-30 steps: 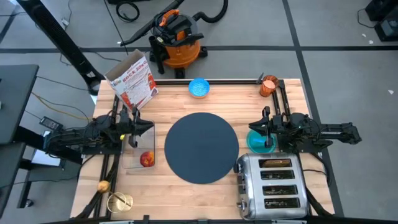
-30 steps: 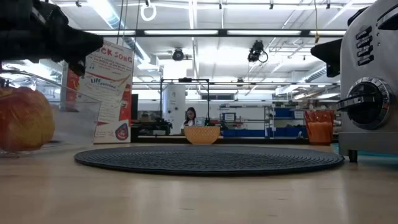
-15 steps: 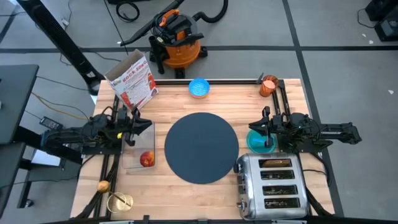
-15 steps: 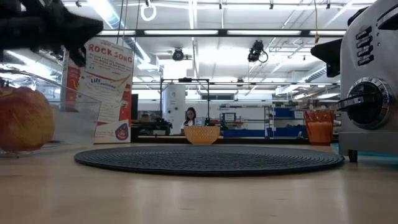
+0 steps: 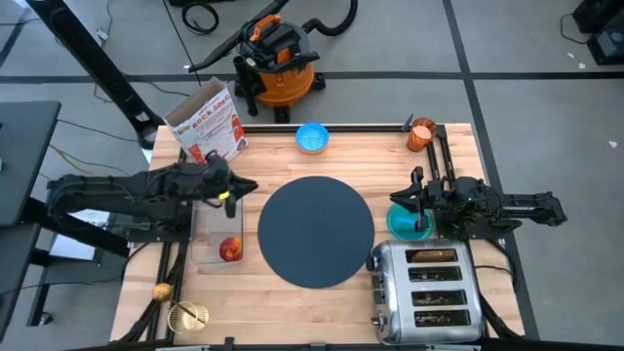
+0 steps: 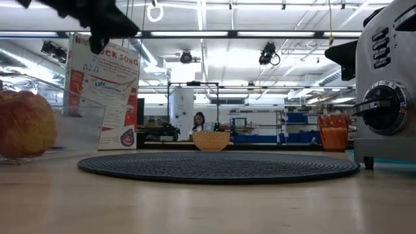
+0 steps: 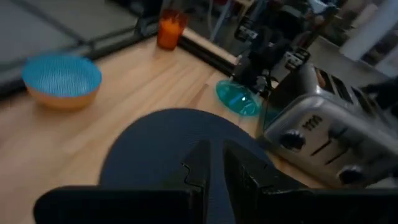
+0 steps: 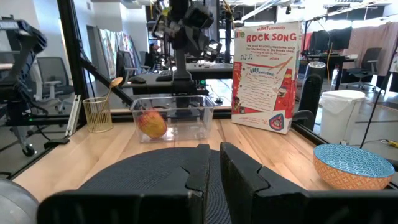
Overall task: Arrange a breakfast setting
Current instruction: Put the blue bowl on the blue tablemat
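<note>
The apple (image 5: pixel 230 250) lies left of the mat (image 5: pixel 315 230); the dish (image 5: pixel 407 221) lies right.

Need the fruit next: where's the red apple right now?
In the high view the red apple lies in a clear container on the table's left side, beside the dark round mat.

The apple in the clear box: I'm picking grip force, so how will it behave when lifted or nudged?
The apple looks round and smooth, so it may roll if nudged and slip in a light pinch. It seems firm, probably taking a moderate squeeze. The clear box walls would likely stop rolling but crowd the left gripper.
</note>
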Controlling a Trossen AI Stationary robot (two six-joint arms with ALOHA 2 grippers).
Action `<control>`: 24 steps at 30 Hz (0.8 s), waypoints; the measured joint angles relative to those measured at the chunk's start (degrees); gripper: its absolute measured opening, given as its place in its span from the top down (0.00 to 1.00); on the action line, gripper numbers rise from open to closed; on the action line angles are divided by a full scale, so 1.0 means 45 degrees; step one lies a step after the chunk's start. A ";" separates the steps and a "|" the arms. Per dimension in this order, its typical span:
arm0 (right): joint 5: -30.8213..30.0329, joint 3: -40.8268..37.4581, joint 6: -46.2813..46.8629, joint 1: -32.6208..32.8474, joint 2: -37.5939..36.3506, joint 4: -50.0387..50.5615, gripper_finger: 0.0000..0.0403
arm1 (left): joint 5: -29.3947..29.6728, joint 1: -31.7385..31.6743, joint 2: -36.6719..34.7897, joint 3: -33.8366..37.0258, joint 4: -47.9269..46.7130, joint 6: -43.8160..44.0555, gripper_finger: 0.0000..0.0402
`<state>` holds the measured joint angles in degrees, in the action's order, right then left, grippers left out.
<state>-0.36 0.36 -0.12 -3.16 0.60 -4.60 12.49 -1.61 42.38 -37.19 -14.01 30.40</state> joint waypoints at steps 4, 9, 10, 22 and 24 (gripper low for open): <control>-0.0002 0.0000 -0.0002 0.0003 0.0000 0.0001 0.89 | -0.0014 0.0000 0.1357 -0.1400 -0.0649 0.2102 0.88; -0.0002 0.0000 -0.0002 0.0005 0.0000 -0.0004 0.89 | -0.0019 0.0000 0.2621 -0.2497 -0.0882 0.2869 0.88; 0.0000 0.0000 -0.0002 0.0003 0.0000 -0.0002 0.89 | -0.0026 0.0000 0.2819 -0.2641 -0.0882 0.3035 0.88; 0.0000 0.0000 -0.0003 0.0000 0.0000 -0.0004 0.89 | 0.0792 0.2718 0.5400 -0.3279 -0.0869 0.4390 0.99; 0.0000 0.0000 -0.0004 0.0004 0.0000 -0.0004 0.89 | 0.0951 0.2907 0.5550 -0.3279 -0.0883 0.4396 0.99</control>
<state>-0.36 0.36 -0.14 -3.14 0.60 -4.62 16.77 11.48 67.36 -51.94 -17.98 50.18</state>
